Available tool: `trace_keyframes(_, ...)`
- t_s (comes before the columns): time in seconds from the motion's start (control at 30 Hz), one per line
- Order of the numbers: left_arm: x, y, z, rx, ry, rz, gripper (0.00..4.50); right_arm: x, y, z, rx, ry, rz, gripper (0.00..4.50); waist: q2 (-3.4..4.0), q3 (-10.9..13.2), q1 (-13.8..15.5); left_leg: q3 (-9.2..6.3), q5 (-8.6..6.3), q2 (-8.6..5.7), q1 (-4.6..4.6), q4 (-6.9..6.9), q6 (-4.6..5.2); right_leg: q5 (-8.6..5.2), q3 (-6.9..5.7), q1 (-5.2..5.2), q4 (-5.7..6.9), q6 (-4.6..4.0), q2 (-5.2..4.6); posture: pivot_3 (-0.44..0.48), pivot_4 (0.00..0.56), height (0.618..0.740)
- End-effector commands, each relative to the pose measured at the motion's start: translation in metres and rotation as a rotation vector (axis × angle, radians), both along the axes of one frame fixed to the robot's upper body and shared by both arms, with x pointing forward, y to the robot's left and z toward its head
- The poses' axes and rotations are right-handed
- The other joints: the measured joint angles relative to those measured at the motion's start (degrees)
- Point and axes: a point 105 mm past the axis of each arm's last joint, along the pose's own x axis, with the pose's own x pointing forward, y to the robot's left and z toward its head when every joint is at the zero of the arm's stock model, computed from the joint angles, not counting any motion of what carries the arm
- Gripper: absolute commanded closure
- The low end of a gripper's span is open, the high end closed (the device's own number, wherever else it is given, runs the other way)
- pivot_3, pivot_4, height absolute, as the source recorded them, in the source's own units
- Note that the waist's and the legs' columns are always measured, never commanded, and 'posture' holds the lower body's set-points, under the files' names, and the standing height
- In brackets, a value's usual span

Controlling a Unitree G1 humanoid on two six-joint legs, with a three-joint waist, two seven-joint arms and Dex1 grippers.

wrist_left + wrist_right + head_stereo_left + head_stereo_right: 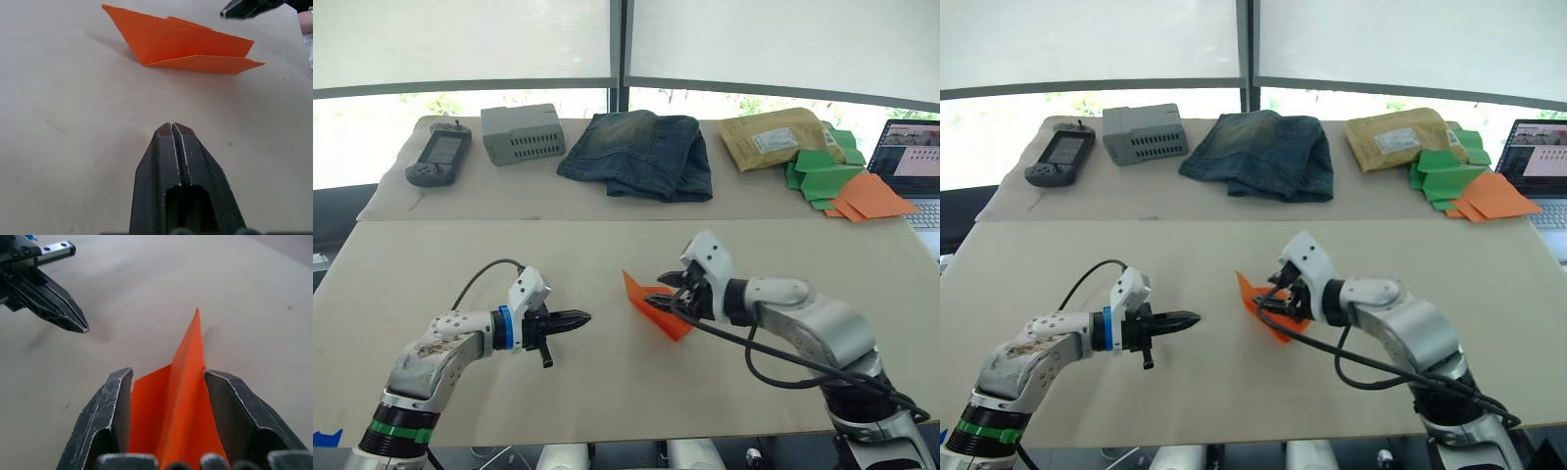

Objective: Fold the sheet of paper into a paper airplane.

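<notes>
Paper airplane (pixel 656 305), thin bright orange with sharp layered creases and a pointed nose, rests on my matte beige counter (pixel 460 250). My right fingers (pixel 112 401) straddle its raised fold, apart. My left fingers (pixel 172 147) press together nearby, bare counter between us.

Folded jeans (pixel 638 154) at the far middle of the desk (pixel 431 264). Left of the jeans, a grey vented box (pixel 522 133), then a handheld device (pixel 439 154). Right of the jeans, a padded envelope (pixel 773 138), green folded papers (pixel 822 166), paler orange folded papers (pixel 871 199), a laptop (pixel 913 166).
</notes>
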Motion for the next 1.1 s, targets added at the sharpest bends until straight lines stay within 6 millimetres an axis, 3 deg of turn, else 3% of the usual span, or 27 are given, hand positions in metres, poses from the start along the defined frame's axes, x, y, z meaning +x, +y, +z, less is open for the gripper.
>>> trace_keyframes(0.03,0.003,-0.001,0.006,0.013,-0.045,-0.010,4.50,0.003,-0.006,-0.006,-0.057,-0.010,-0.064,1.82,0.00,0.0,0.0,-0.01,-0.02,0.00,-0.03,0.11,0.03,0.00,0.00,-0.01,0.06,0.01,0.00,0.000,0.150,0.722)
trace_keyframes(0.13,0.005,0.000,0.006,0.017,-0.056,-0.005,4.50,0.002,-0.006,-0.013,-0.069,0.000,-0.079,1.82,0.00,0.0,0.0,0.00,-0.02,0.00,-0.05,0.26,0.04,0.01,-0.01,-0.01,0.14,0.03,-0.02,0.000,0.150,0.722)
trace_keyframes(0.17,0.006,0.000,0.007,0.017,-0.061,-0.004,4.50,0.002,-0.005,-0.014,-0.069,0.001,-0.079,2.33,0.00,0.0,0.0,0.01,-0.02,0.00,-0.04,0.29,0.04,0.00,0.00,0.00,0.18,0.03,-0.02,0.000,0.150,0.722)
trace_keyframes(0.37,0.007,-0.002,0.013,-0.006,-0.088,-0.016,4.50,0.002,-0.006,-0.013,-0.055,0.002,-0.079,4.37,0.00,0.0,0.0,0.01,-0.02,0.00,0.03,0.41,0.04,-0.10,0.00,0.00,0.45,0.17,0.01,0.000,0.150,0.722)
trace_keyframes(0.53,0.009,-0.006,0.027,-0.033,-0.150,-0.031,4.50,0.016,-0.025,0.006,-0.057,-0.055,-0.138,4.46,0.00,0.0,0.0,0.01,-0.01,0.00,0.06,0.41,0.04,-0.11,0.02,0.00,0.48,0.18,0.02,0.000,0.150,0.722)
trace_keyframes(0.63,0.013,-0.008,0.033,-0.037,-0.198,-0.022,4.50,0.029,-0.050,0.016,-0.094,-0.103,-0.214,4.46,0.00,0.0,0.1,0.01,-0.02,-0.03,0.05,0.42,0.04,-0.06,0.05,0.00,0.48,0.10,0.00,0.000,0.150,0.722)
trace_keyframes(0.87,0.019,-0.019,0.041,-0.067,-0.237,-0.045,4.50,0.076,-0.188,0.045,-0.180,-0.201,-0.632,4.46,-0.02,0.0,0.5,0.30,-0.02,-0.20,0.01,0.41,0.05,0.00,0.11,0.03,0.35,0.06,-0.05,0.000,0.150,0.722)
trace_keyframes(0.97,0.025,-0.020,0.046,-0.106,-0.250,-0.012,4.50,0.086,-0.216,0.045,-0.115,-0.191,-0.761,4.46,-0.03,0.0,0.1,0.33,-0.03,-0.18,0.02,0.37,0.06,0.01,0.11,0.03,0.34,0.04,0.01,0.000,0.150,0.722)
trace_keyframes(1.1,0.034,-0.019,0.052,-0.127,-0.276,0.039,4.50,0.094,-0.234,0.039,-0.061,-0.185,-0.859,4.46,-0.02,0.0,-0.4,0.33,-0.04,-0.09,0.08,0.36,0.08,0.02,0.17,0.06,0.40,0.02,0.14,0.000,0.150,0.722)
